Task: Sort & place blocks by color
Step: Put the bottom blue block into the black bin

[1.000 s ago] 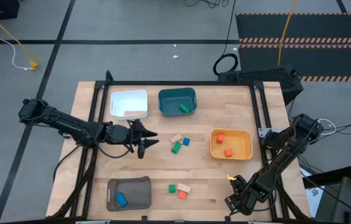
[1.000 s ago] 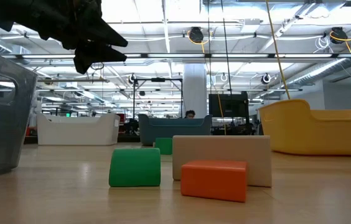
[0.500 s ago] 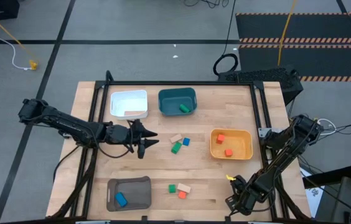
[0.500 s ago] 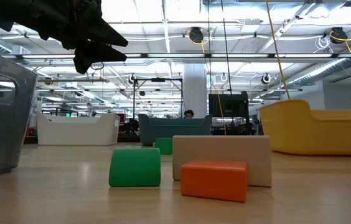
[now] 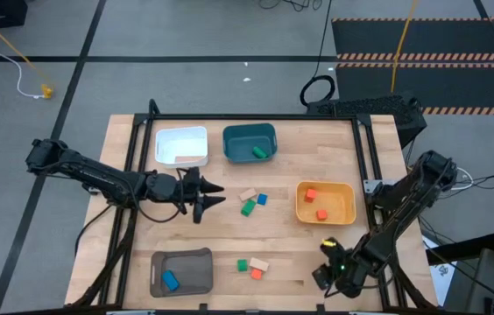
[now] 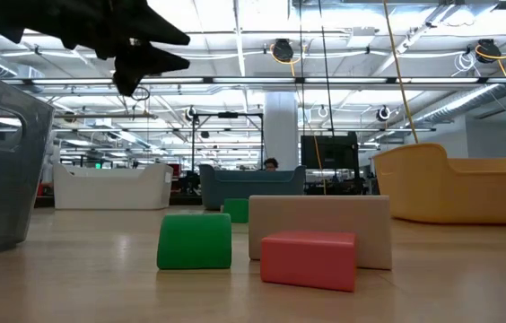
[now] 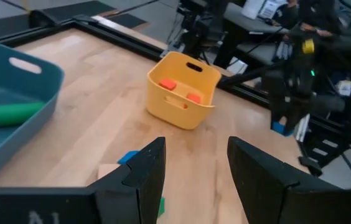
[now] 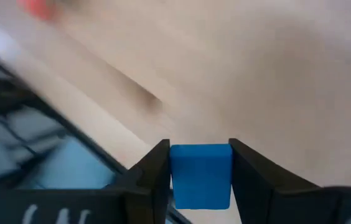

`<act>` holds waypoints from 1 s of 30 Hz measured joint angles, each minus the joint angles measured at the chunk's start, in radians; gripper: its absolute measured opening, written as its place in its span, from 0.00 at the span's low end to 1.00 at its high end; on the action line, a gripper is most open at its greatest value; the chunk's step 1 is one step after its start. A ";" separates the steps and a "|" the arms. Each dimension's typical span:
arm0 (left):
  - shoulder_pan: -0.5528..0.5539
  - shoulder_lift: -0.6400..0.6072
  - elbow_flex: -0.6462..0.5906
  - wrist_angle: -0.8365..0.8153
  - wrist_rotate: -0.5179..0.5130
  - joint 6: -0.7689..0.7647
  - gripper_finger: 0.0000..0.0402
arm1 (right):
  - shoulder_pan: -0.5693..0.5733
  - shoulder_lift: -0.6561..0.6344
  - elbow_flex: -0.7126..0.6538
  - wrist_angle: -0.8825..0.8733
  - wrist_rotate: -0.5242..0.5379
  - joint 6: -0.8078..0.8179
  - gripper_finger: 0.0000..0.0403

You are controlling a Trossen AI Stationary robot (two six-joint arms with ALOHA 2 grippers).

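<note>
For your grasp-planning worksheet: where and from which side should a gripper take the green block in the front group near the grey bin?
Probably from straight above the green block, fingers on its front and back faces. The tan block sits close on one side, the red block near that corner; its top is clear.

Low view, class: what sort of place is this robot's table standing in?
Probably a large lab or industrial workshop hall: rows of ceiling lights over an open floor, hanging cables, and a wooden table with sorting bins such as the yellow bin.
</note>
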 joint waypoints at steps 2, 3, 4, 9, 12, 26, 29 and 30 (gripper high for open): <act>-0.004 0.000 0.000 0.007 0.017 0.000 0.44 | -0.016 -0.033 0.000 0.003 0.117 -0.063 0.29; -0.007 0.000 0.000 0.010 0.021 0.002 0.44 | -0.026 -0.046 0.000 0.004 0.170 -0.100 0.29; -0.012 0.000 0.000 0.015 0.025 0.004 0.44 | -0.039 -0.057 0.000 0.007 0.219 -0.145 0.29; -0.051 0.033 0.000 0.107 0.050 0.050 0.44 | -0.135 -0.093 0.000 0.106 0.369 -0.465 0.29; -0.078 0.068 0.000 0.169 0.051 0.083 0.44 | -0.212 -0.094 0.000 0.209 0.394 -0.697 0.29; -0.142 0.260 0.000 0.445 0.042 0.151 0.44 | -0.489 -0.094 0.001 0.817 0.265 -1.492 0.29; -0.142 0.278 0.000 0.499 0.041 0.182 0.44 | -0.517 -0.094 0.001 0.851 0.245 -1.533 0.29; -0.141 0.282 0.000 0.513 0.041 0.195 0.44 | -0.525 -0.090 0.001 0.865 0.245 -1.545 0.29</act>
